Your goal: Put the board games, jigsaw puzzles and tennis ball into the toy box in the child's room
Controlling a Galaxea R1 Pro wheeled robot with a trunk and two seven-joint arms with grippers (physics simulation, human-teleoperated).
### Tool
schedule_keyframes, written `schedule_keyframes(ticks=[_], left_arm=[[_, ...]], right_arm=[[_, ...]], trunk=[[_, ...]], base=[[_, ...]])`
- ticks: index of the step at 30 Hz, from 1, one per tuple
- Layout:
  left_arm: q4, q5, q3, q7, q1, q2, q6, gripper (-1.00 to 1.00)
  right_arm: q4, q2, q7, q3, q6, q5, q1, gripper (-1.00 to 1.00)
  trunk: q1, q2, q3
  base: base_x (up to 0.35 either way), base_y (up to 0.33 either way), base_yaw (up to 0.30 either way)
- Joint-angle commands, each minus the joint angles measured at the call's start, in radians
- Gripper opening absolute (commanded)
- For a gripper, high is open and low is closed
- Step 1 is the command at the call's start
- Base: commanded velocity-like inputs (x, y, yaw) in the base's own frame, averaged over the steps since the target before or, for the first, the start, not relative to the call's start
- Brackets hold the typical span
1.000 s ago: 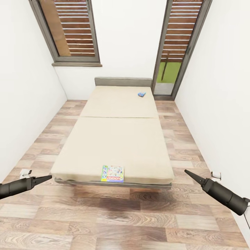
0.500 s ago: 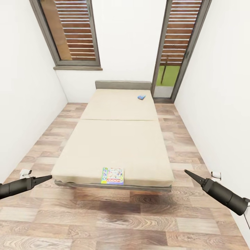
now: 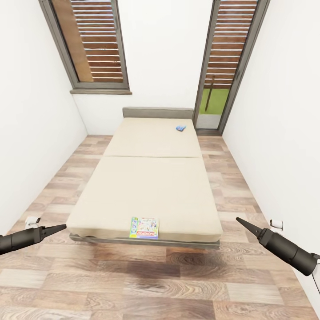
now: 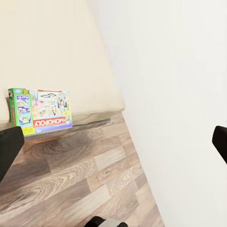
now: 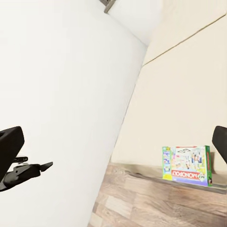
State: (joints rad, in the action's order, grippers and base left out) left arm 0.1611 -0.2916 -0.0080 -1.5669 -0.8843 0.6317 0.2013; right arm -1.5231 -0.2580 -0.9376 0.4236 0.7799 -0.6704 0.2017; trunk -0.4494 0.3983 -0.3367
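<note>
Though tiny, blue game [image 3: 180, 128] (print unreadable), on bed [image 3: 146, 186]

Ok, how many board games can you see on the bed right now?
2. The multicoloured Monopoly box lies flat at the foot edge of the bed, nearest the robot. The small blue box lies near the headboard, on the robot's right side. Nothing on the mattress looks able to hide another.

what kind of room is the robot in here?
Most likely a small bedroom, probably a child's. A low bed with a beige mattress and grey headboard stands on the wood-plank floor; two board games lie on it, a Monopoly box at the foot and a small blue box near the headboard.
</note>
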Motion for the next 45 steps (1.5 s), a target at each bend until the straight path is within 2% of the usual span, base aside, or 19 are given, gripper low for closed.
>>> schedule_keyframes(ticks=[1,13,21,30,45], left_arm=[[0.0,0.0,-0.001,-0.004,-0.001,0.0,0.011,1.0],[0.0,0.0,-0.001,-0.004,-0.001,0.0,0.011,1.0],[0.0,0.0,-0.001,-0.004,-0.001,0.0,0.011,1.0],[0.0,0.0,-0.001,-0.004,-0.001,0.0,0.01,1.0],[0.0,0.0,-0.001,-0.004,-0.001,0.0,0.01,1.0]], right_arm=[[0.0,0.0,-0.001,0.0,0.005,-0.003,0.001,1.0],[0.005,0.0,-0.001,0.001,0.005,-0.003,0.001,1.0],[0.007,-0.001,-0.002,0.001,0.005,-0.003,0.001,1.0],[0.008,-0.001,-0.002,0.001,0.005,-0.003,0.001,1.0],[0.009,-0.001,-0.002,0.001,0.005,-0.003,0.001,1.0]], trunk=[[-0.001,0.002,0.0],[-0.001,0.002,0.02],[-0.001,0.002,0.033],[-0.001,0.002,0.048],[-0.001,0.002,0.073]], base=[[0.0,0.0,0.0],[0.012,0.001,0.0],[0.143,0.119,-0.035],[0.157,0.072,-0.093],[0.039,0.025,-0.118]])
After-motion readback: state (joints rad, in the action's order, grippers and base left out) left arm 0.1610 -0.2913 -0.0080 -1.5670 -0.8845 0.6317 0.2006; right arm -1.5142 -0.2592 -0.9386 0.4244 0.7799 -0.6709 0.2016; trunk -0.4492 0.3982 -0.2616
